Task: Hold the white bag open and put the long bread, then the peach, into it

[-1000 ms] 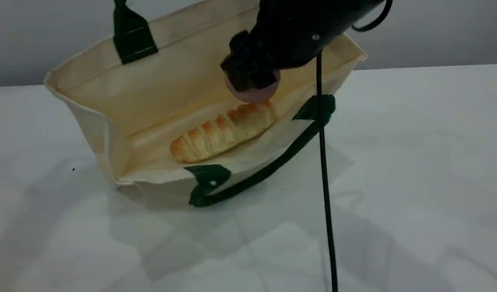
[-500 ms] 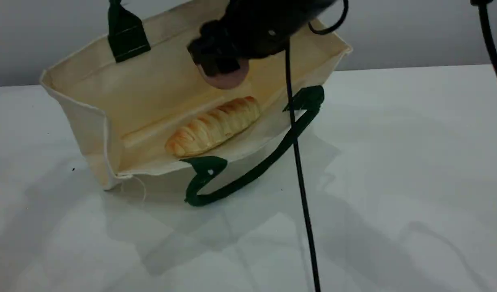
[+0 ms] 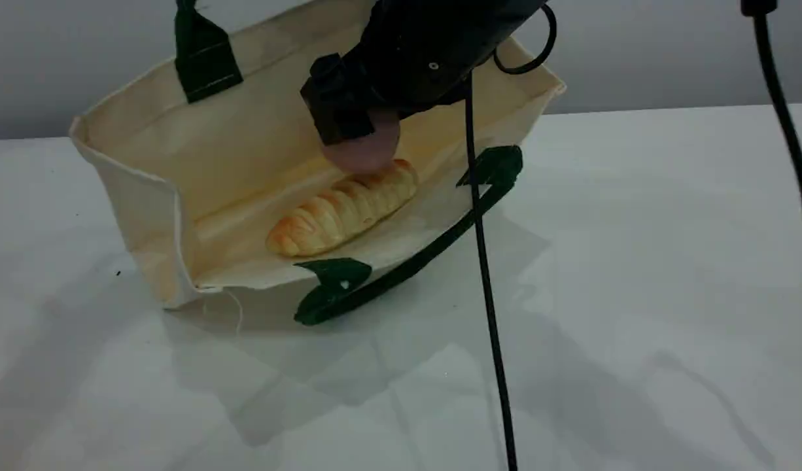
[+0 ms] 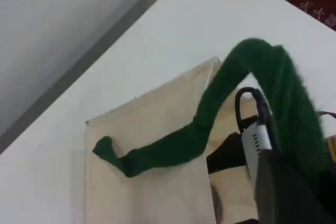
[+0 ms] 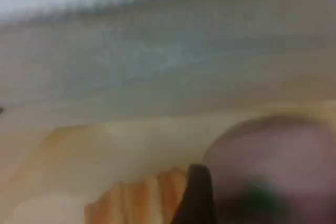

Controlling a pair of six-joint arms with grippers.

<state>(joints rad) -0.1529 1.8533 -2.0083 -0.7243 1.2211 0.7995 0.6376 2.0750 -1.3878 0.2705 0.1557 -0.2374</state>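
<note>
two foods were inside white bag, its mouth facing camera. long bread lay on lower wall, long axis running near-left to far-right. peach sat straight below right gripper, touching bread's far-right end. could not tell whether right jaws clamped peach or stood clear of it. left gripper was pinched together on upper handle, holding mouth open. likely next: release peach, draw right gripper out toward mouth.
</note>
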